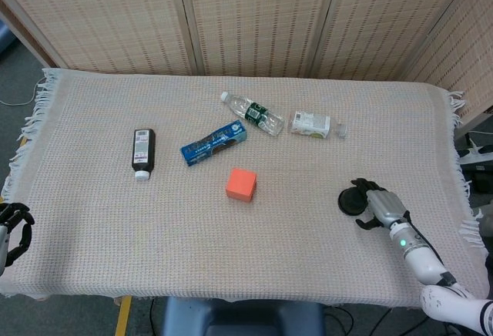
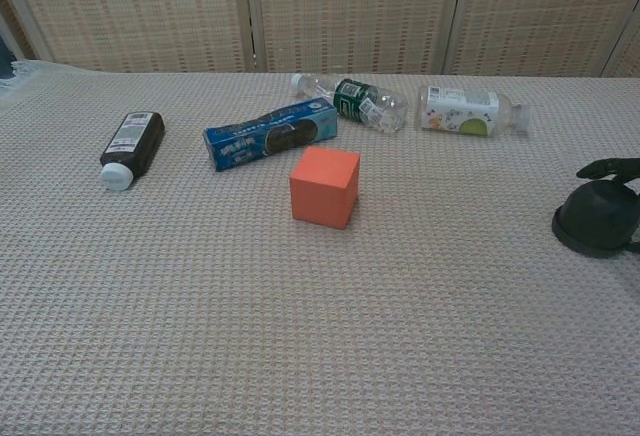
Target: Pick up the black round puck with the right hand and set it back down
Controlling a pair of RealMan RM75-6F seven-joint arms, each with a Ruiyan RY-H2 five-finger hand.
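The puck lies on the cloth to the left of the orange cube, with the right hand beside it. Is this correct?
Not quite: the puck lies to the right of the orange cube, as the head view shows. The right hand is indeed beside it.

We see a beige woven cloth (image 1: 100,205) with a coarse waffle texture and frayed fringe covering the counter. At lower right, the black round puck (image 1: 352,200) looks matt, like dull plastic or rubber. Beside it, the right robot hand (image 1: 381,206) has a smooth silvery shell and dark fingers (image 2: 608,168). Near the middle, the orange cube (image 1: 241,184) is matt. The blue biscuit packet (image 1: 214,142) looks glossy. Two clear plastic bottles (image 1: 253,112) shine slightly. Woven reed screens (image 1: 254,16) fill the top.
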